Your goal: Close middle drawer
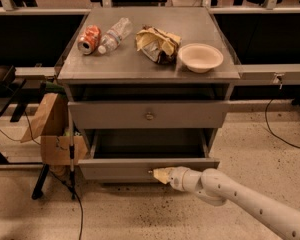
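Note:
The middle drawer (115, 169) is the low, wide gray drawer, pulled out of the cabinet with its dark tray open to view above its flat front panel. My gripper (159, 174) comes in from the lower right on a white arm. Its yellowish tip rests against the centre of the front panel, just beside the small knob. Above it sits a taller gray drawer front (110, 115) with a brassy knob (149, 116), pushed in further than the middle drawer.
On the cabinet top (210, 24) lie a red can (89, 38), a crushed plastic bottle (115, 33), a crumpled chip bag (156, 44) and a white bowl (200, 57). A cardboard box (52, 131) and a stand's legs (55, 176) are at the left. A cable (282, 136) lies on the floor at the right.

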You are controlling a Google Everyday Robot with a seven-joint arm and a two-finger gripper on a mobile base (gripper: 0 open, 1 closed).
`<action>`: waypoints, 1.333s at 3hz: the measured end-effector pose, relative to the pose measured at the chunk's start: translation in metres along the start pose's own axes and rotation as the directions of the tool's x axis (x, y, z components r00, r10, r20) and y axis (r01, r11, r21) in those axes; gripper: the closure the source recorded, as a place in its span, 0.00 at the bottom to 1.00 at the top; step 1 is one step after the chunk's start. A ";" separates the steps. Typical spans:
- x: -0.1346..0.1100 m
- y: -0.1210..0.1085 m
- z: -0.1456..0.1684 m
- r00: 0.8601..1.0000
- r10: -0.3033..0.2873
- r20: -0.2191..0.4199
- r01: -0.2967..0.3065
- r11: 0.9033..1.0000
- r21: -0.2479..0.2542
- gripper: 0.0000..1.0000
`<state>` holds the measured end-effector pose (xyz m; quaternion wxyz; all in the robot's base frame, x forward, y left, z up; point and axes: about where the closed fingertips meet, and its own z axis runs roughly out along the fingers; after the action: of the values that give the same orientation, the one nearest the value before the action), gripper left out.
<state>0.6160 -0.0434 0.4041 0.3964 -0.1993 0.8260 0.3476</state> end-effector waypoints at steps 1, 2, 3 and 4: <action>0.002 0.001 -0.002 1.000 0.000 0.001 0.000 1.000 0.001 1.00; 0.000 -0.001 -0.001 1.000 -0.002 0.006 0.002 1.000 0.010 1.00; -0.004 -0.005 0.003 1.000 -0.005 0.014 0.005 1.000 0.026 1.00; -0.002 -0.003 0.000 1.000 -0.005 0.015 0.005 1.000 0.026 1.00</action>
<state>0.6194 -0.0453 0.4040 0.4059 -0.1936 0.8271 0.3372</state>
